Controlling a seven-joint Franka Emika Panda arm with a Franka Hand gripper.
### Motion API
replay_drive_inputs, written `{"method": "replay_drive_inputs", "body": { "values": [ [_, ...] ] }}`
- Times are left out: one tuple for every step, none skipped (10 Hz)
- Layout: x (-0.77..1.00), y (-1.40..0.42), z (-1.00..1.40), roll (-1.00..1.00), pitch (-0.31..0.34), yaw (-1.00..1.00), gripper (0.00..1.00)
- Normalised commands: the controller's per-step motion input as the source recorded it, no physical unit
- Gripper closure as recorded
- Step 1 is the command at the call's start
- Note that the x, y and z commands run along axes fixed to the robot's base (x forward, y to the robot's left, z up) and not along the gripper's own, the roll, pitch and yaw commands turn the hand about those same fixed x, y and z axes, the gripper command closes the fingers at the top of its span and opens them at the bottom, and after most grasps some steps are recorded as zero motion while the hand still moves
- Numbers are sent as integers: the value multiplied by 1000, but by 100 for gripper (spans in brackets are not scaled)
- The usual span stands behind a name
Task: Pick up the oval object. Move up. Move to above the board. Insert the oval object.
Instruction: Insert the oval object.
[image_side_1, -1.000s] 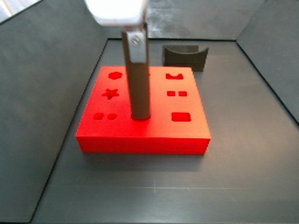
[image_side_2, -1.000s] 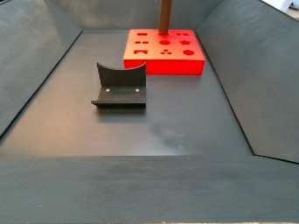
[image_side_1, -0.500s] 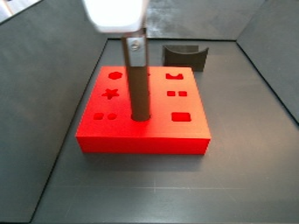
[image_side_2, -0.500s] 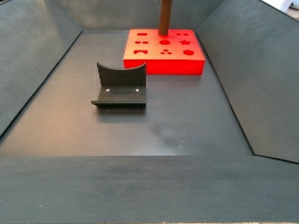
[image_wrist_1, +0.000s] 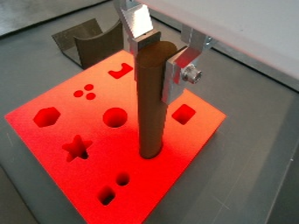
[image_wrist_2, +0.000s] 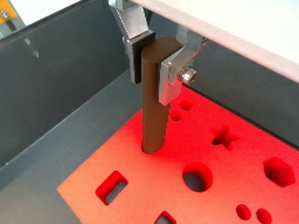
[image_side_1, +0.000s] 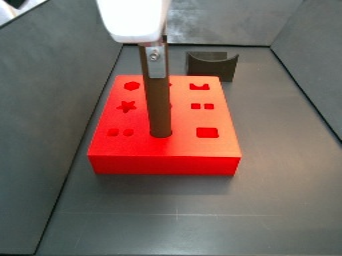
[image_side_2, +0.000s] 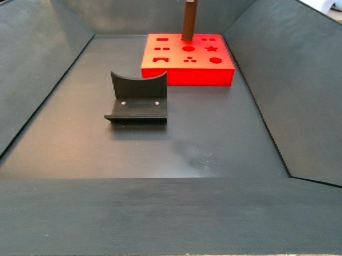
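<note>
The oval object, a slim brown peg, stands upright with its lower end in a cut-out of the red board, between the small round holes and the square hole. My gripper is directly above the board and shut on the peg's top. In both wrist views the fingers clamp the peg on two sides, and the peg enters the board near one edge. In a side view the peg rises from the board; the gripper is out of that frame.
The dark fixture stands on the grey floor apart from the board, and also shows behind the board in a side view and in a wrist view. Sloped grey walls enclose the floor.
My gripper has moved down with the peg. Less of the peg shows above the board, and its top still doesn't show in the side views.
</note>
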Motion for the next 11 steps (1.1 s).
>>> {"method": "replay_drive_inputs", "body": {
  "values": [
    [23,-6,0,47,67,0,100],
    [40,0,0,41,77,0,100],
    [414,120,-151,0,191,-363,100],
    [91,129,-417,-11,237,-686,100],
    [0,0,-117,14,136,-397,100],
    [0,-9,0,9,0,0,100],
    [0,0,-51,6,0,0,100],
    [166,-189,-789,189,27,26,100],
    [334,-286,-900,126,106,0,100],
    [254,-314,-957,0,0,-86,100],
    [151,-106,-749,0,-69,-66,100]
  ]
}}
